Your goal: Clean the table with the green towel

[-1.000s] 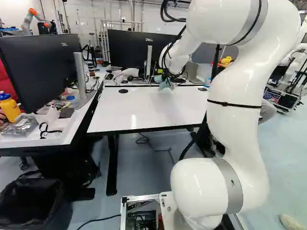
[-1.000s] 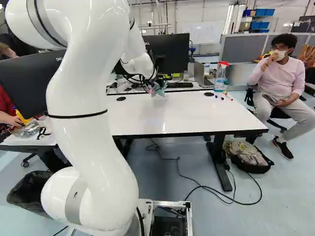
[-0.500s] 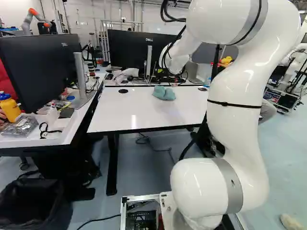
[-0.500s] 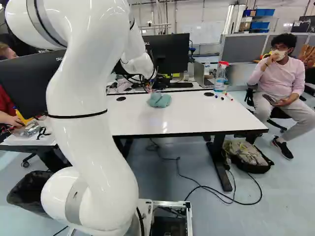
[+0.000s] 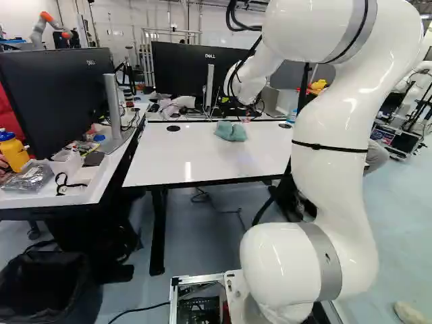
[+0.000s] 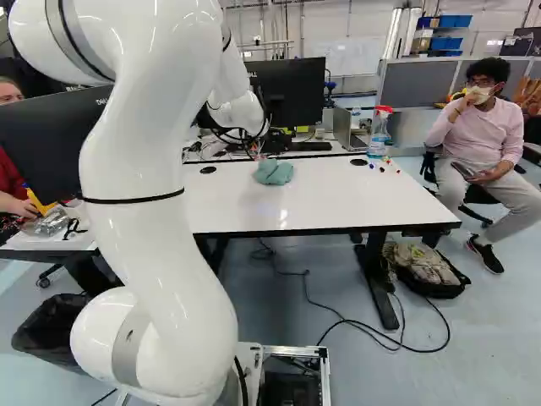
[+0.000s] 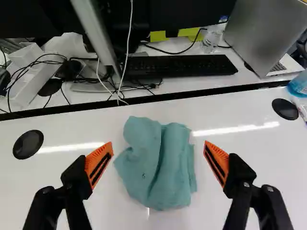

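At the far side of the white table, in the left base view, my gripper (image 5: 236,108) shows small and dark above the table (image 5: 202,156). Just beneath and nearer, the bunched green towel (image 5: 231,131) lies on the tabletop; the right base view shows the same towel (image 6: 274,172) past my arm. From the wrist, the gripper (image 7: 158,144) stands open, its orange-padded fingers wide apart on either side of the folded towel (image 7: 158,163), with white tabletop visible between each finger and the cloth.
Small coloured pieces (image 6: 385,167) lie at the table's far right, near a spray bottle (image 6: 379,131). Behind the table are a keyboard (image 7: 180,66), a laptop (image 7: 264,33), monitors and cables. A bin (image 5: 47,287) stands at the left. Another robot (image 5: 50,23) is far back.
Earlier the towel hung from my gripper; the gripper has since opened and the towel has dropped onto the table. The base and the large arm links have not visibly moved.
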